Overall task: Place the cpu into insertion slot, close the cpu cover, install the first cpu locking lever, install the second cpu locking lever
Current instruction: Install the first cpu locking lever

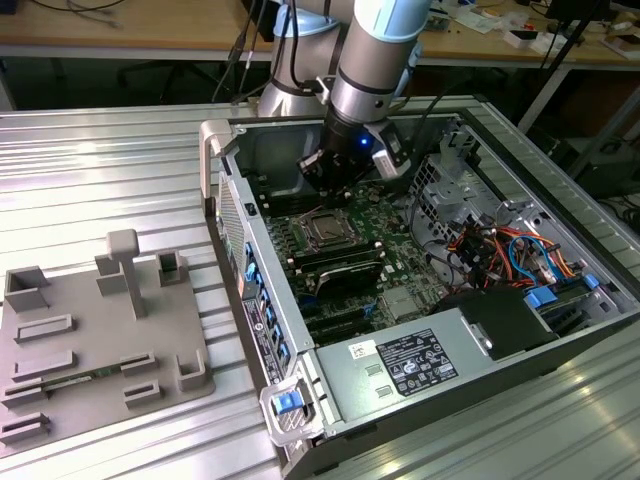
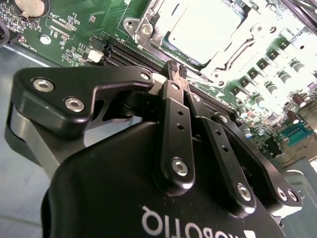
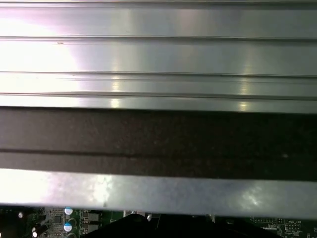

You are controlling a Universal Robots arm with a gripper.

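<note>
My gripper (image 1: 323, 172) hangs inside the open computer case, just above the motherboard and a little behind the insertion slot (image 1: 325, 229). In the second wrist view the two black fingertips (image 2: 177, 69) are pressed together with nothing between them, so the gripper (image 2: 176, 73) is shut and empty. Just beyond the tips lies the cpu (image 2: 203, 25), silvery face up, seated in the socket. The cpu cover (image 2: 146, 20) lies flat around it as a metal frame. I cannot make out how the locking levers stand.
Long black memory slots (image 1: 335, 265) run beside the socket. A power supply (image 1: 400, 365) and a bundle of coloured cables (image 1: 505, 250) fill the case's near and right parts. A grey fixture tray (image 1: 90, 340) lies on the ribbed metal table (image 3: 158, 54).
</note>
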